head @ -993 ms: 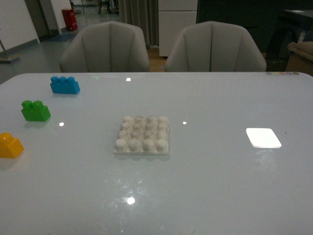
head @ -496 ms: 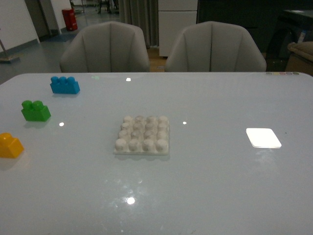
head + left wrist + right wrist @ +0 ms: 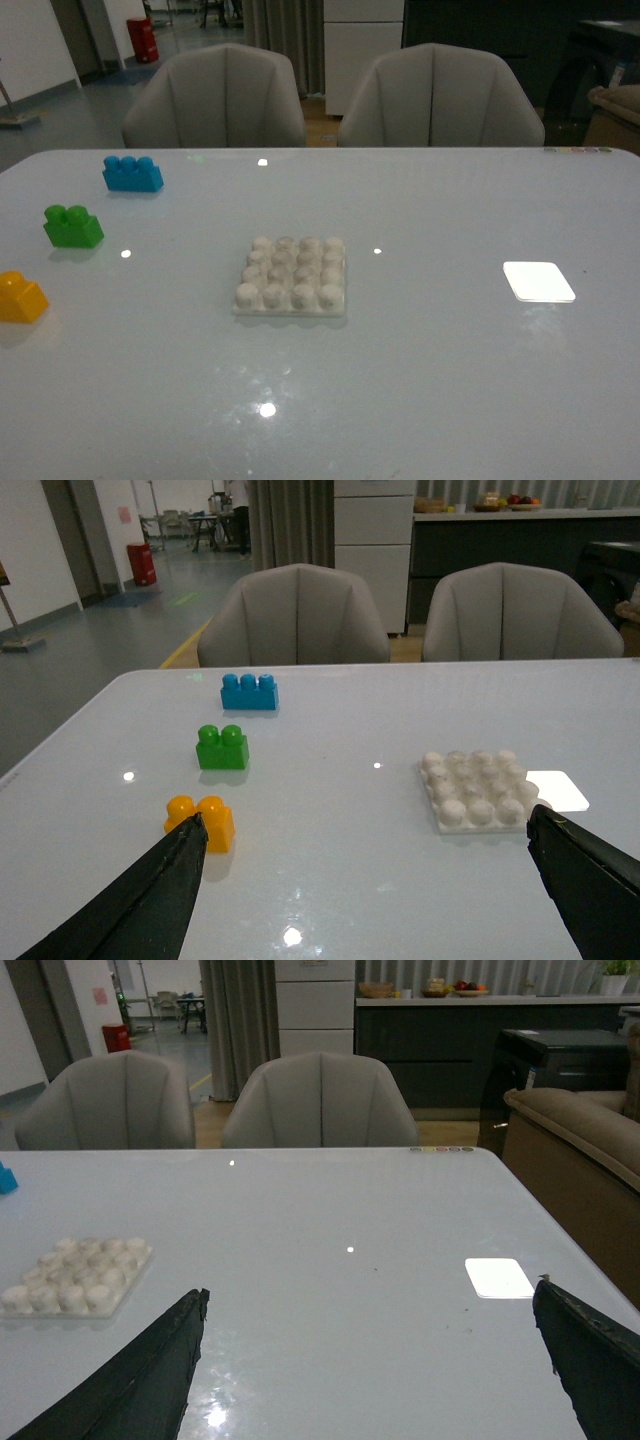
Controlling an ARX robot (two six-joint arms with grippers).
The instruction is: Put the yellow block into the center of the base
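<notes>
The yellow block sits at the table's left edge in the front view and shows partly in the left wrist view. The off-white studded base lies flat at the table's middle; it also shows in the left wrist view and the right wrist view. My left gripper is open and empty, above the table between block and base, its one finger tip just beside the block. My right gripper is open and empty over bare table. Neither arm shows in the front view.
A green two-stud brick and a blue three-stud brick stand behind the yellow block at the left. A bright white square patch lies at the right. Two grey chairs stand behind the table. A sofa is off the right side.
</notes>
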